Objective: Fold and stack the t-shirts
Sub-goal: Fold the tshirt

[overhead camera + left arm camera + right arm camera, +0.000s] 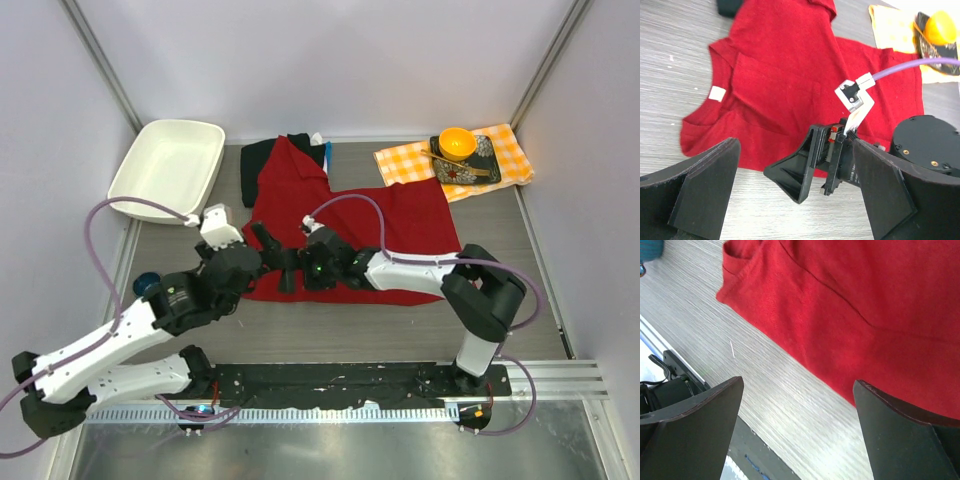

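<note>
Both my tools are spread wide and grip nothing. My left tool (795, 150) and my right tool (799, 390) hang nose to nose over the near left part of the red t-shirt (405, 225), the right one close above its near hem and the left one much higher. I judge they are there because that hem is the next edge to take, so the cloth can be lifted and laid over itself evenly.

The red t-shirt lies in the middle of the surface (350, 325), flat but not squared. Its body spreads to the right, and a narrower part runs toward the back, where it overlaps a folded black shirt (257, 160). From my left wrist I see the neck opening with a white label (717, 93) and a few soft creases across the chest. I take it as barely folded, so most of the work is ahead.

The checked cloth (400, 160) with its orange bowl (457, 143) sits at the back right, near the shirt's far corner, and a white tray (170, 165) sits back left
</note>
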